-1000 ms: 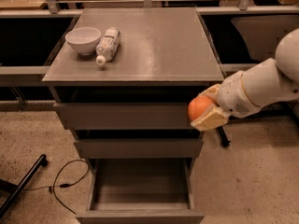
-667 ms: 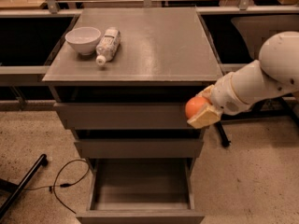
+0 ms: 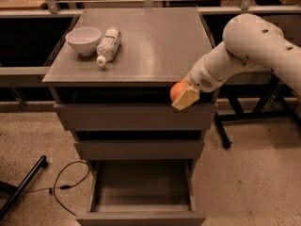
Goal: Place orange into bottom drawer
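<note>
My gripper point(image 3: 182, 96) comes in from the right on a white arm and is shut on the orange point(image 3: 177, 91), a small round fruit between the pale finger pads. It holds the orange in the air in front of the top drawer's right part, just below the cabinet top's front edge. The bottom drawer point(image 3: 141, 216) is pulled out at the foot of the grey cabinet and its shallow tray looks empty. The orange hangs high above the open drawer's right half.
A white bowl point(image 3: 83, 40) and a plastic bottle point(image 3: 107, 45) lying on its side rest on the cabinet top point(image 3: 155, 36) at the back left. A black cable point(image 3: 66, 185) and a dark stand leg point(image 3: 21, 187) lie on the floor left of the drawer. Dark table frames flank the cabinet.
The gripper with the orange has moved left, from the cabinet's right edge to in front of the top drawer. The arm's elbow has swung higher.
</note>
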Controlling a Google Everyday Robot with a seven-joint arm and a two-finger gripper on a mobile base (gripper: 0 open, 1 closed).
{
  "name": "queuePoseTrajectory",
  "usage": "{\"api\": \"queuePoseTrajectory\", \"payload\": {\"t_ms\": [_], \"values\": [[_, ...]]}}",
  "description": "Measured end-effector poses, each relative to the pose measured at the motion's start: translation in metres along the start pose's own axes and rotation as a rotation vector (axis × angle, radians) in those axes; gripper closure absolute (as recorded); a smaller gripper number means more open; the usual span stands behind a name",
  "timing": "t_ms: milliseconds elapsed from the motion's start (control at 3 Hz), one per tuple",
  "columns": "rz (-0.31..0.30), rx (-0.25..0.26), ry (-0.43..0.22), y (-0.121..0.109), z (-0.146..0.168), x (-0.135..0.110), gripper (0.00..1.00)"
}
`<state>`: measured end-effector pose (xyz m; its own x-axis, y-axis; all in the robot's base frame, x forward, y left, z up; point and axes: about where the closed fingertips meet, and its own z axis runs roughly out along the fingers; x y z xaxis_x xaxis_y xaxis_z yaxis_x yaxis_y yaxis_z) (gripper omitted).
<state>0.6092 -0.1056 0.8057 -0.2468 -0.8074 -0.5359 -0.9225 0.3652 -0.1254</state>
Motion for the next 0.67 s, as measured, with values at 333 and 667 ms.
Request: {"api": "queuePoseTrajectory", "payload": {"t_ms": [333,667], "values": [[-0.008,-0.001,-0.015,0.001,-0.009,0.0,1.0],[-0.015,0.0,-0.024,0.007,-0.021,0.004,1.0]]}}
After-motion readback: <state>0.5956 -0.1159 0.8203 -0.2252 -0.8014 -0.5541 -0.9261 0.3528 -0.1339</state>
